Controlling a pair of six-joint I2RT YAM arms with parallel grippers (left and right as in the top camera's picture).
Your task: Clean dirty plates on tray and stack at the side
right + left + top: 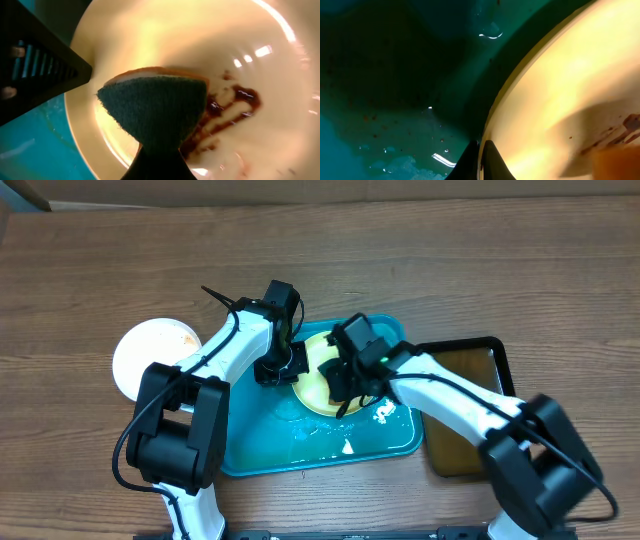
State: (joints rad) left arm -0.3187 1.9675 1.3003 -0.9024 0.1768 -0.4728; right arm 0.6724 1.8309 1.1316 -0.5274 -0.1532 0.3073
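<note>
While one white plate [150, 358] already sits beside the tray [262, 448] in the overhead view, a smeared plate [312, 392] lies on it. From the left wrist, the left gripper [481, 159] pinches that plate's rim. From the right wrist, the right gripper [157, 165] clamps a sponge [155, 107] by red-brown smears [232, 105], so scrubbing and stacking seem unfinished.

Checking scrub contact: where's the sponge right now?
Right wrist view: the sponge is pinched in the right gripper, over the dirty plate just left of its red-brown smear. Overhead, that plate lies in the tray, the left gripper at its rim.
</note>
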